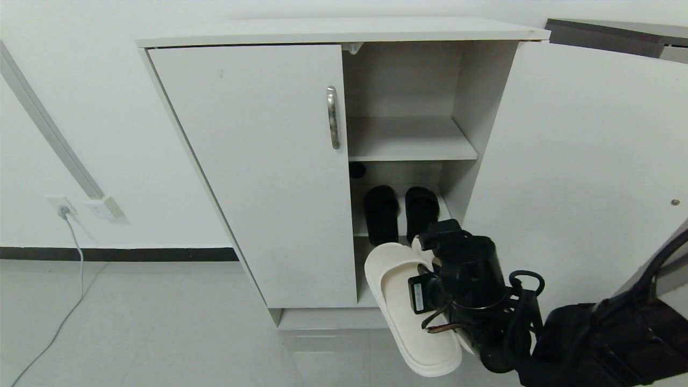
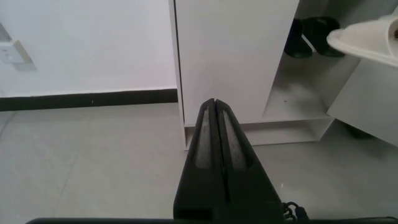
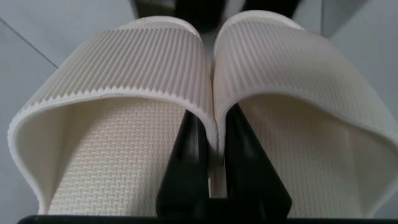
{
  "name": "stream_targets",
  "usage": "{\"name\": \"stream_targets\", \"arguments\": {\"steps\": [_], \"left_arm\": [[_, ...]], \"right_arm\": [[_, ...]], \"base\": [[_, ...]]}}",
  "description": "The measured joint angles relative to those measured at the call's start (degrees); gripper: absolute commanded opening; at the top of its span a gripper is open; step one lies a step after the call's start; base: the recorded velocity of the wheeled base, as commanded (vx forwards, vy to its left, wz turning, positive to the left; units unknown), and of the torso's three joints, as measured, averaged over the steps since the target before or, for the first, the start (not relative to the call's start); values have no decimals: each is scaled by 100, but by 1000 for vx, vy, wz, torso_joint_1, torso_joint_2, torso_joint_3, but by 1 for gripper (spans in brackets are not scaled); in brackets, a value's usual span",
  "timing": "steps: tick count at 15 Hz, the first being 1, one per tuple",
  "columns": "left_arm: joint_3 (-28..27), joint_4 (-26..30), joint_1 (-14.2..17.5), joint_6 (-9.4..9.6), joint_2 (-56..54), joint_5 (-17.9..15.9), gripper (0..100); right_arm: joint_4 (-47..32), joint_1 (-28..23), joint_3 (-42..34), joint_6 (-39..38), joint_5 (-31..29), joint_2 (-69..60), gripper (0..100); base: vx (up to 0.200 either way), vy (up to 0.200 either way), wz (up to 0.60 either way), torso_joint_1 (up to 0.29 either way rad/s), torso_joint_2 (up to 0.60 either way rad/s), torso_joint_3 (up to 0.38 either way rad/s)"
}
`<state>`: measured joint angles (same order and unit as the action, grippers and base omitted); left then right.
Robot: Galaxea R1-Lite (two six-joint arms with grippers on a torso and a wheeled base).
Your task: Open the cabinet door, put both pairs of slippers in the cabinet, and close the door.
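From the head: forward and down onto the open cabinet, fairly near. From the left wrist: low over the floor, facing the same cabinet — farther back. From the right wrist: tight on the white slippers, perhaps the black slippers beyond — both shared with the others.

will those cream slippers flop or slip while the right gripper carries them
Probably light and fairly stiff: the cream slippers hang out from the right gripper without visibly sagging. Their ribbed straps and textured footbeds look grippy, so slipping seems unlikely. Pinched only at the inner edges, they may twist if bumped on the cabinet.
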<state>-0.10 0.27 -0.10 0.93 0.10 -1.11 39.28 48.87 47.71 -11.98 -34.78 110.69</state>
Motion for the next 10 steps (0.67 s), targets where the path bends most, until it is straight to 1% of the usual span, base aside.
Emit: {"name": "stream_targets", "arguments": {"steps": [2, 3, 4, 7, 8, 10], "left_arm": [[0, 0, 2, 16, 0, -1, 0], [0, -2, 0, 16, 0, -1, 0], [0, 0, 0, 13, 0, -1, 0], [0, -2, 0, 7, 0, -1, 0], [0, -2, 2, 5, 0, -4, 0], [0, 0, 0, 5, 0, -1, 0]], "right_arm": [[-1248, 0, 735, -542, -438, 61, 0], [-1497, 2, 1102, -640, -666, 72, 0], [-1621, 13, 1421, -629, -816, 78, 0], [-1720, 66, 2276, -195, -1103, 83, 0], [-1714, 79, 2511, 6, -1254, 74, 0], [-1697, 123, 2767, 274, -1306, 17, 0]], "base": [[0, 0, 0, 0, 0, 0], [0, 0, 0, 0, 0, 0], [0, 0, 0, 0, 0, 0], [0, 0, 0, 0, 0, 0], [0, 0, 0, 0, 0, 0], [0, 0, 0, 0, 0, 0]]}}
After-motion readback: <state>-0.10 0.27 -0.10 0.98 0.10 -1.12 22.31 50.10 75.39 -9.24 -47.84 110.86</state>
